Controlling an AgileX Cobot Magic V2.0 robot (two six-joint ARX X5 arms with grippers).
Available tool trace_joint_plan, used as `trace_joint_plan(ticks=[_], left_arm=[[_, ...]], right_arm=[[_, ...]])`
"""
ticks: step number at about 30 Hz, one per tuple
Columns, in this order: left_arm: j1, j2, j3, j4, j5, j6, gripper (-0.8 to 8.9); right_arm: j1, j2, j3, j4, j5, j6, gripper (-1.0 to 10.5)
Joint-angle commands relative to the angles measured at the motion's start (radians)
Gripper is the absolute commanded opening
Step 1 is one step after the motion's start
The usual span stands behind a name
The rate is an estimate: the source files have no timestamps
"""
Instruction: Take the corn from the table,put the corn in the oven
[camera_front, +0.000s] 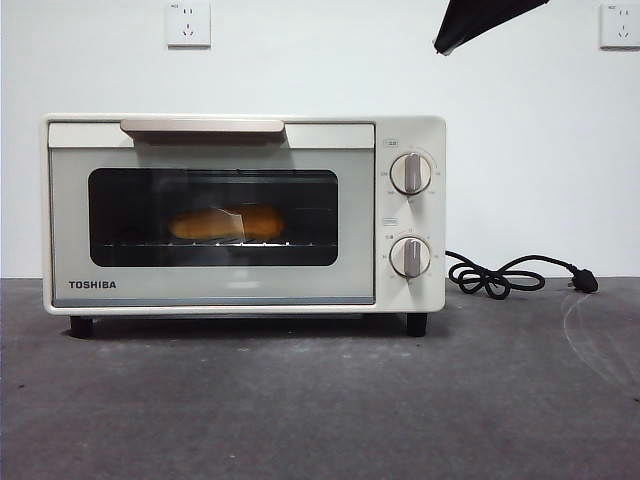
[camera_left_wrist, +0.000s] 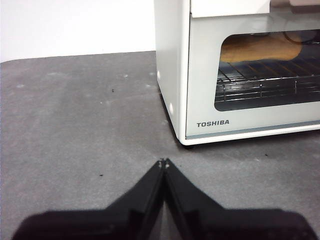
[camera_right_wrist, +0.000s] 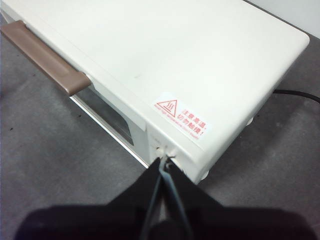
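Note:
The cream-white Toshiba oven (camera_front: 240, 215) stands on the dark grey table (camera_front: 320, 400) with its door closed. Through the dark window the yellow-orange corn (camera_front: 226, 223) lies on the wire rack; the left wrist view shows the corn (camera_left_wrist: 262, 48) behind the glass too. My left gripper (camera_left_wrist: 163, 162) is shut and empty, low over the table off the oven's (camera_left_wrist: 240, 75) front left corner. My right gripper (camera_right_wrist: 164, 160) is shut and empty, high above the oven's top (camera_right_wrist: 175, 55) near its knob end. One black arm tip (camera_front: 480, 22) shows at the top of the front view.
The oven's black cord and plug (camera_front: 520, 275) lie coiled on the table to its right. Its beige handle (camera_front: 203, 126) runs along the door's top edge. Two wall sockets (camera_front: 188, 24) sit on the white wall behind.

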Motion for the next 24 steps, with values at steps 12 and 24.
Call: trace_joint_plan(ticks=[12,24], left_arm=[[0.003,0.0,-0.008,0.008,-0.003,0.008,-0.04],[0.003,0.0,-0.008,0.008,-0.003,0.008,-0.04]], right_arm=[[-0.014,0.006,0.001,0.005,0.134,-0.061,0.0],[-0.325,-0.209,-0.272,0.02,0.156,0.198,0.0]])
